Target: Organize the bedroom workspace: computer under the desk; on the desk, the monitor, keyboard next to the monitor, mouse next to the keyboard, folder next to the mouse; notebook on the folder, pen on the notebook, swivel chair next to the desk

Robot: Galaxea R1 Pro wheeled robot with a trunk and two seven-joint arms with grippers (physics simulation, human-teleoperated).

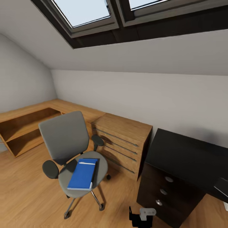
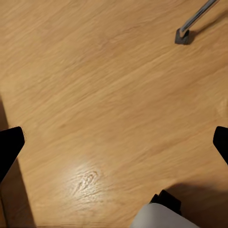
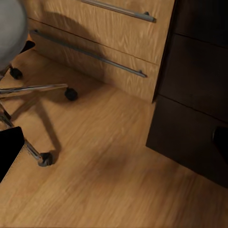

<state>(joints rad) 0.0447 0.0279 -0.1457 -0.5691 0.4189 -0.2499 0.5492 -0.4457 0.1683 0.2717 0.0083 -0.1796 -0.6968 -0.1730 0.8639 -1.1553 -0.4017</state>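
A: Where's the folder (image 1: pixel 83 174)?
B: On the swivel chair (image 1: pixel 68 148) seat, at seven o'clock; wooden drawer chest (image 1: pixel 122 144) just behind.
A: Fingers?
B: Both pairs spread wide over bare floor (image 2: pixel 104 95), holding nothing.

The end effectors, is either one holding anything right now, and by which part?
Nothing is held. Both wrist views show fingers spread apart over bare floor.

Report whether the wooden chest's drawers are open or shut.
Shut: the chest's drawer fronts sit flush, and none is pulled out.
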